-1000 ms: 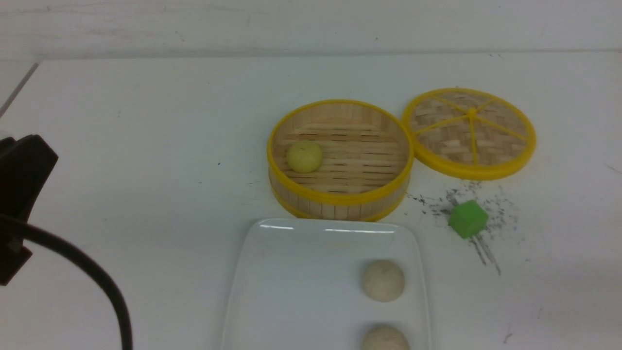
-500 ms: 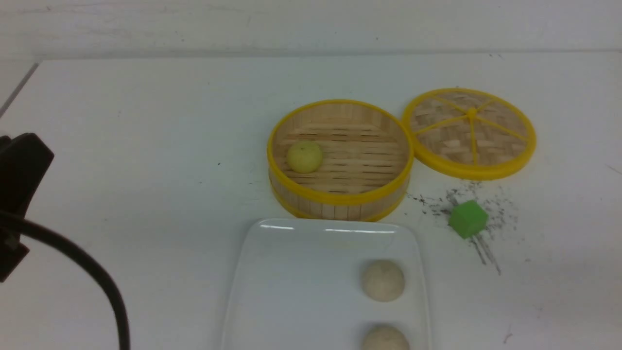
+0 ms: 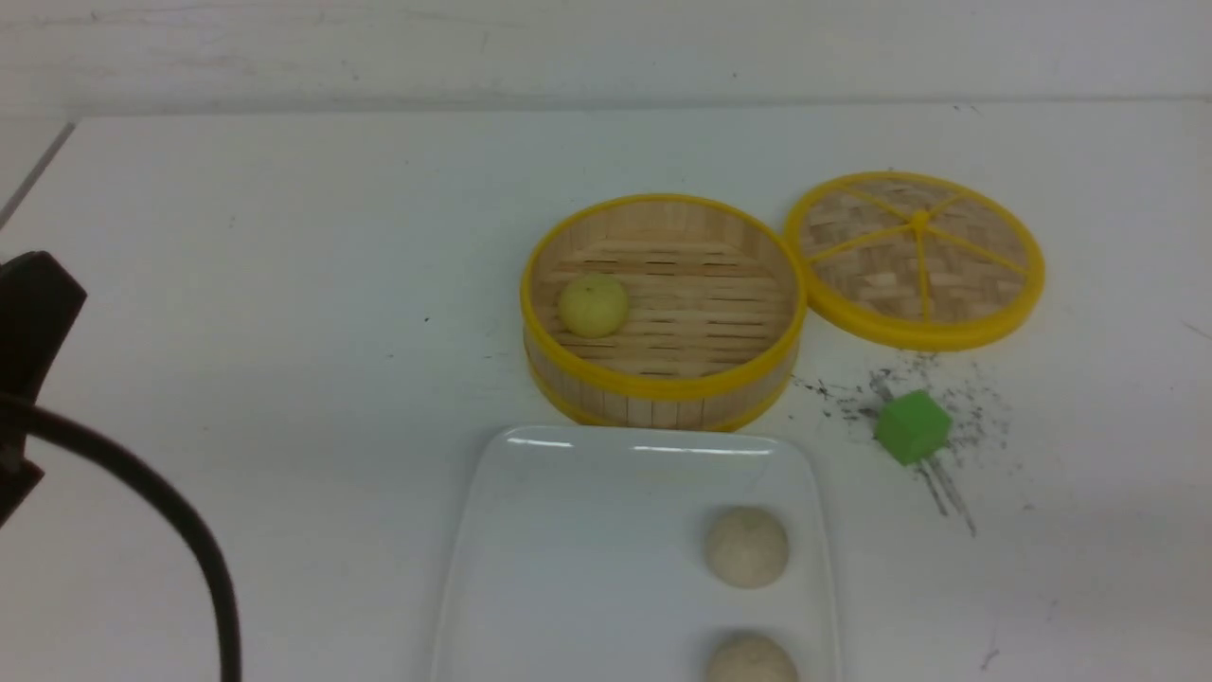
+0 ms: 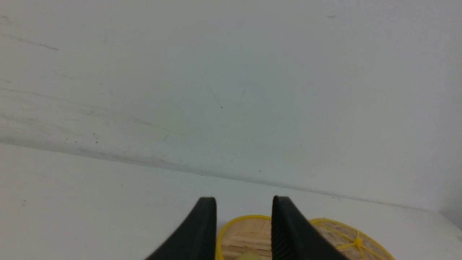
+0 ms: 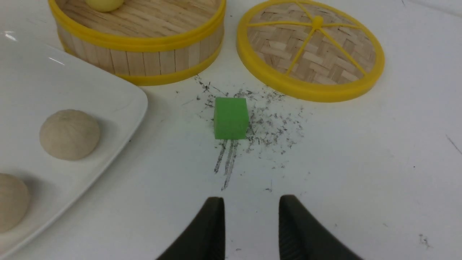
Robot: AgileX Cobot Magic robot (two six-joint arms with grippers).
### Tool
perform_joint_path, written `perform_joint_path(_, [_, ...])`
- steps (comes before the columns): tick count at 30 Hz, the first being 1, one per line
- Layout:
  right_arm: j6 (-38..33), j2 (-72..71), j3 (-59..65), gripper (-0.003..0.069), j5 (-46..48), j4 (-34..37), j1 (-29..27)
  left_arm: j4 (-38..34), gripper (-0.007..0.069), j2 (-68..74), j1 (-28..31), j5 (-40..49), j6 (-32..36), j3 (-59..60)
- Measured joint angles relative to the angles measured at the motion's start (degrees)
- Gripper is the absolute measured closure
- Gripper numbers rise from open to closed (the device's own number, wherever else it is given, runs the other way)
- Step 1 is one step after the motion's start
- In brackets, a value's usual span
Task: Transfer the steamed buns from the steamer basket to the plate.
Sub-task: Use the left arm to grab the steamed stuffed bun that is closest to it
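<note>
Two buns (image 3: 746,547) unmoved, left arm (image 3: 33,303) drawn back

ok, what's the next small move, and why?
Probably move the left gripper over to the yellow bun: it's the only one in the basket, on its left side, and the jaws stand open and empty. The two beige buns are on the plate.

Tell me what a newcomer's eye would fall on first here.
The yellow-rimmed steamer basket at mid-table stands out, one yellow-green bun alone near its left wall. In front of it, the white plate carries a beige bun and, nearer the robot, a second beige bun, along its right side. To the right, a green cube sits among dark scuff marks, in front of the flat lid.
</note>
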Motion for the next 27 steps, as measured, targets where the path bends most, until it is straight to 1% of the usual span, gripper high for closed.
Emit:
perform_joint_path(4, [0.02, 0.0, 0.05, 0.0438, -2.42, -0.08, 0.0, 0.0, 0.0374, 0.0, 0.0, 1.92, 0.0, 0.0])
perform_joint_path(7, [0.02, 0.0, 0.02, 0.0456, -7.79, -0.13, 0.0, -0.17, 0.0374, 0.0, 0.0, 3.62, 0.0, 0.0])
perform_joint_path(10, [0.02, 0.0, 0.02, 0.0472, -9.73, -0.45, 0.0, -0.23, 0.0374, 0.0, 0.0, 4.69, 0.0, 0.0])
perform_joint_path(14, [0.02, 0.0, 0.02, 0.0502, -8.98, -0.31, 0.0, -0.36, 0.0374, 0.0, 0.0, 7.02, 0.0, 0.0])
perform_joint_path(18, [0.02, 0.0, 0.07, 0.055, -4.89, 0.44, 0.0, -0.64, 0.0374, 0.0, 0.0, 9.64, 0.0, 0.0])
perform_joint_path(21, [0.02, 0.0, 0.07, 0.0578, -3.32, 0.44, 0.0, -0.86, 0.0374, 0.0, 0.0, 9.84, 0.0, 0.0])
perform_joint_path(27, [0.02, 0.0, 0.07, 0.0587, -2.92, -0.4, 0.0, -0.98, 0.0374, 0.0, 0.0, 9.73, 0.0, 0.0])
